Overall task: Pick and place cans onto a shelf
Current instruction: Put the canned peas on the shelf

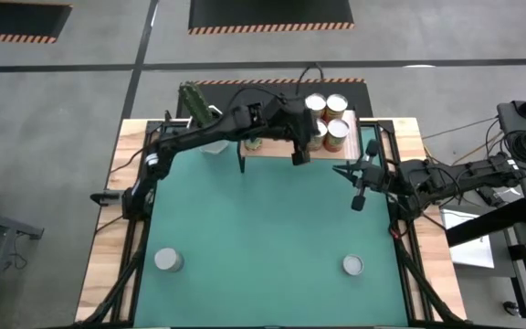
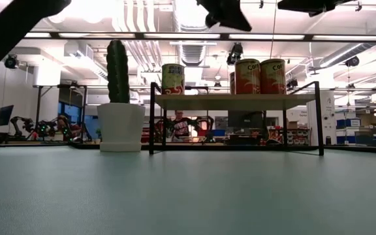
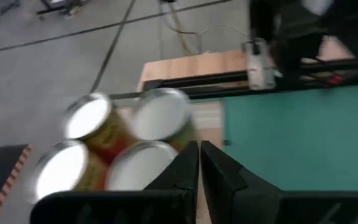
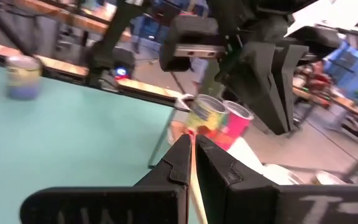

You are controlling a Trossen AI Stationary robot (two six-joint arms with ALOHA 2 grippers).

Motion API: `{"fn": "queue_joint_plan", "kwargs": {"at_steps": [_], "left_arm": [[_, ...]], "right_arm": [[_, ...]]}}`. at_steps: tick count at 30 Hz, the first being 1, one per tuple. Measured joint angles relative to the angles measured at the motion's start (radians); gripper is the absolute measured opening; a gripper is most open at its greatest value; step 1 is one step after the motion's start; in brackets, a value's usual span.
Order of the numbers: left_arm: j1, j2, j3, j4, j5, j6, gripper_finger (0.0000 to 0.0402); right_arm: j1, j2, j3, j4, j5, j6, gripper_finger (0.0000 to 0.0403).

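Four cans [image 1: 327,117] with silvery tops and orange labels stand grouped on the right part of the light-wood shelf [image 1: 277,149] at the table's far edge. A green-labelled can [image 2: 173,78] stands on the shelf's left part. Two more cans [image 1: 167,260] [image 1: 352,265] stand on the green mat near the front. My left gripper [image 1: 299,155] is shut and empty, above the shelf's near edge beside the four cans [image 3: 129,155]. My right gripper [image 1: 358,194] is shut and empty over the mat's far right, in front of the shelf [image 4: 194,152].
A white pot with a tall green cactus [image 2: 119,124] stands left of the shelf at the far edge. Black frame rails [image 1: 137,228] run along the mat's left and right sides. The mat's middle [image 1: 263,228] is open.
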Motion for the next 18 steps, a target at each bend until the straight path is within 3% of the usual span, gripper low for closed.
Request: {"fn": "queue_joint_plan", "kwargs": {"at_steps": [9, 13, 18], "left_arm": [[-0.106, -0.064, -0.090, -0.050, 0.000, 0.012, 0.0000], [-0.129, -0.153, -0.253, 0.023, -0.002, 0.005, 0.0000], [-0.148, -0.361, -0.551, 0.223, -0.003, -0.005, 0.0000]], "right_arm": [[0.000, -0.022, -0.013, 0.000, -0.054, 0.015, 0.0013], [0.000, -0.028, -0.018, 0.000, -0.055, 0.026, 0.0013], [0.000, -0.028, -0.018, 0.001, -0.054, 0.026, 0.0013]]}}
